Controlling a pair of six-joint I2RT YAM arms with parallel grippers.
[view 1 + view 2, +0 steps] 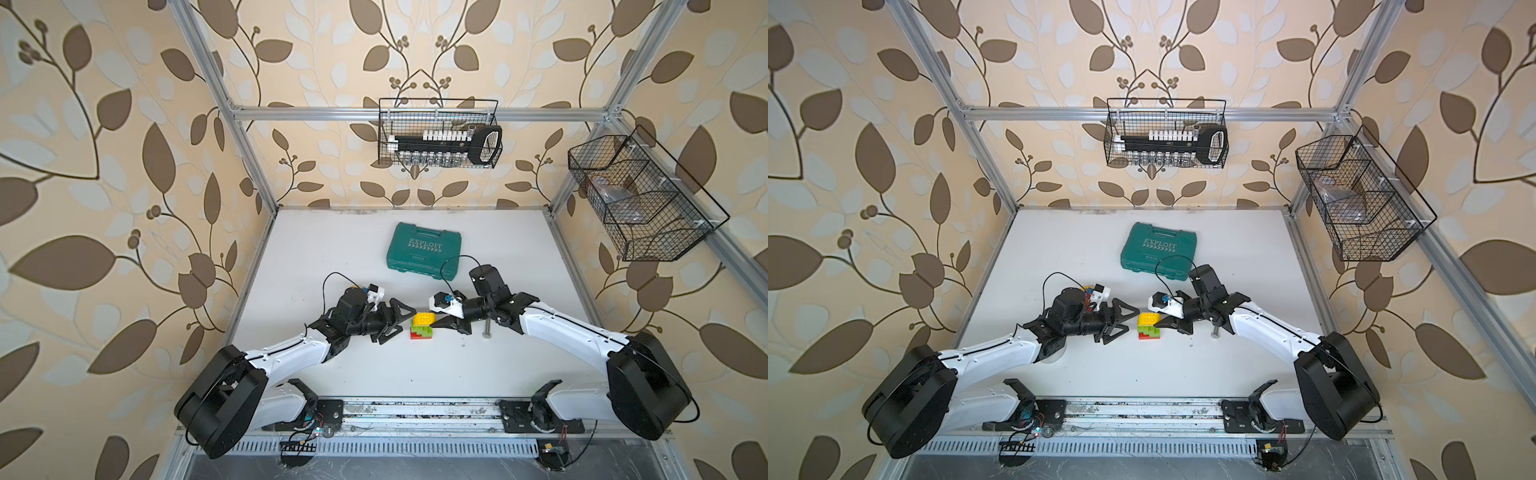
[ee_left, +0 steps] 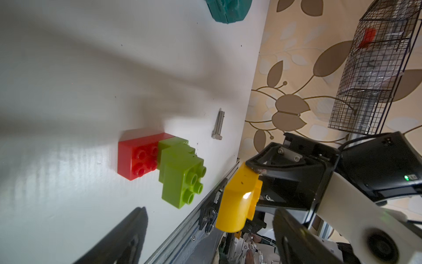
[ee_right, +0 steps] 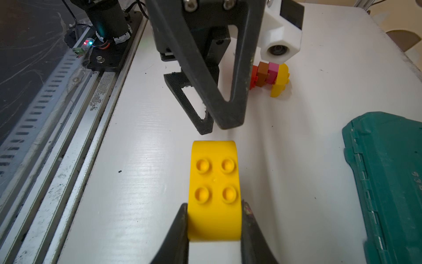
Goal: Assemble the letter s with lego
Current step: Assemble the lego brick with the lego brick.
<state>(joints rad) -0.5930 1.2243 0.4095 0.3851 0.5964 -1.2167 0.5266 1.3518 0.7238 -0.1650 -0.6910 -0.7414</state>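
Tabletop: one bolt; right claw holds one brick.

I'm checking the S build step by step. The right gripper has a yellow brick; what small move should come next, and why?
Probably ease the right gripper across until the yellow brick sits between the left gripper's open fingers. The brick is clamped but apart from them, and the left gripper stands open beside it, holding nothing.
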